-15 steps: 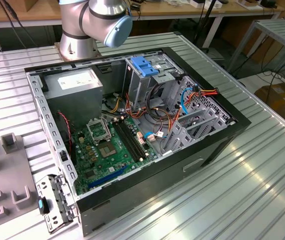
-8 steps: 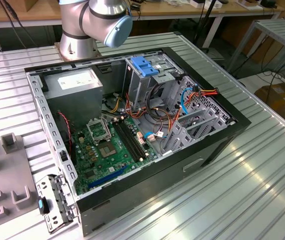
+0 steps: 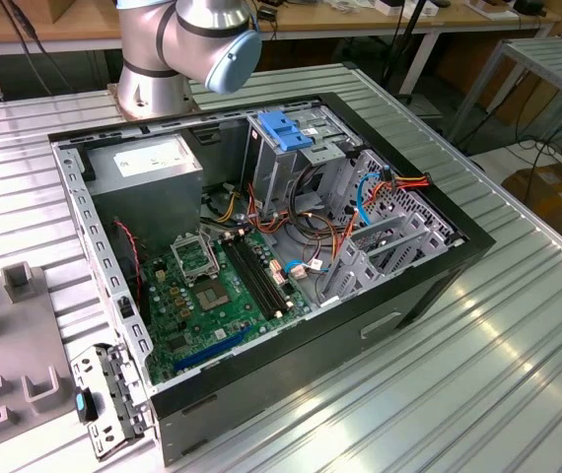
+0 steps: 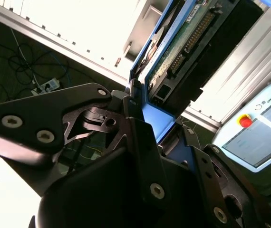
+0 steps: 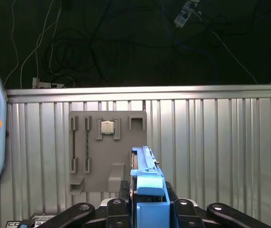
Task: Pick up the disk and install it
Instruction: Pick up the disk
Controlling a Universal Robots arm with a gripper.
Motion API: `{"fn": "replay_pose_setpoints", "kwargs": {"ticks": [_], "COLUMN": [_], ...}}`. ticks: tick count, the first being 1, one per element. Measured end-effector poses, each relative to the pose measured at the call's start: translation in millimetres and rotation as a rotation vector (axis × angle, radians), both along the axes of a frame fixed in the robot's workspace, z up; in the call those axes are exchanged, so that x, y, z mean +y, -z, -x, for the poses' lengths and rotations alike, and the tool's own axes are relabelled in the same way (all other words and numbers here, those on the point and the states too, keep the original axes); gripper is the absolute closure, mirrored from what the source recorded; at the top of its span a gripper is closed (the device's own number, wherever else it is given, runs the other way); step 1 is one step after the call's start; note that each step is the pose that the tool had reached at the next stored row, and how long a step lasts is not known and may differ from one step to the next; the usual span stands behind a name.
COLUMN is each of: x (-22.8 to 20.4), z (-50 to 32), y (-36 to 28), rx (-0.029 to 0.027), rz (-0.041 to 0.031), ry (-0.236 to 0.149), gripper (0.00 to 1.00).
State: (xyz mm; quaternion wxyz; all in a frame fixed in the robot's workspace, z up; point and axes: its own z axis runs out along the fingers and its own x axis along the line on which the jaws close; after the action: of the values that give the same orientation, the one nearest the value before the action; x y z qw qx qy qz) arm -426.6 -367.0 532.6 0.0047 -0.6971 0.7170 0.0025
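The gripper [image 5: 147, 209] carries the disk [image 5: 147, 180]. Its fingers [image 4: 140, 128] are clamped on the blue rails, and the drive stands up between them. The pick-up looks done and the install is not; seating it likely calls for squaring the rails to the drive cage [image 3: 273, 172].

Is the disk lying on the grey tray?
No, in the first wrist view the gripper holds the disk clear of the tray.
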Motion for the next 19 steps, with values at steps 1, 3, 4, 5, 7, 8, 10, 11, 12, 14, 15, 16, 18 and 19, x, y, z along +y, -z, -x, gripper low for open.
{"fn": "replay_pose_setpoints", "kwargs": {"ticks": [1, 3, 4, 5, 7, 8, 10, 11, 12, 14, 15, 16, 18, 19], "x": [0.0, 0.0, 0.0, 0.0, 0.0, 0.0, 0.0, 0.0, 0.0, 0.0, 0.0, 0.0, 0.0, 0.0], "z": [-0.8, -2.3, -2.9, -3.4, -5.3, -6.5, -7.6, -8.3, -9.1, -9.9, -10.4, -10.7, -11.6, -12.0], "y": [0.0, 0.0, 0.0, 0.0, 0.0, 0.0, 0.0, 0.0, -0.1, 0.0, 0.0, 0.0, 0.0, 0.0], "rx": [0.0000, 0.0001, 0.0000, 0.0000, 0.0000, 0.0000, 0.0000, 0.0000, 0.0001, 0.0000, 0.0000, 0.0000, 0.0000, 0.0001], "rz": [0.0000, 0.0001, 0.0000, 0.0000, 0.0000, 0.0000, 0.0000, 0.0000, 0.0001, 0.0000, 0.0000, 0.0000, 0.0000, 0.0000], "ry": [0.000, 0.000, 0.000, 0.000, 0.000, 0.000, 0.000, 0.000, 0.000, 0.000, 0.000, 0.000, 0.000, 0.000], "gripper": [0.63, 0.63, 0.63, 0.63, 0.63, 0.63, 0.63, 0.63, 0.63, 0.63, 0.63, 0.63, 0.63, 0.63]}}
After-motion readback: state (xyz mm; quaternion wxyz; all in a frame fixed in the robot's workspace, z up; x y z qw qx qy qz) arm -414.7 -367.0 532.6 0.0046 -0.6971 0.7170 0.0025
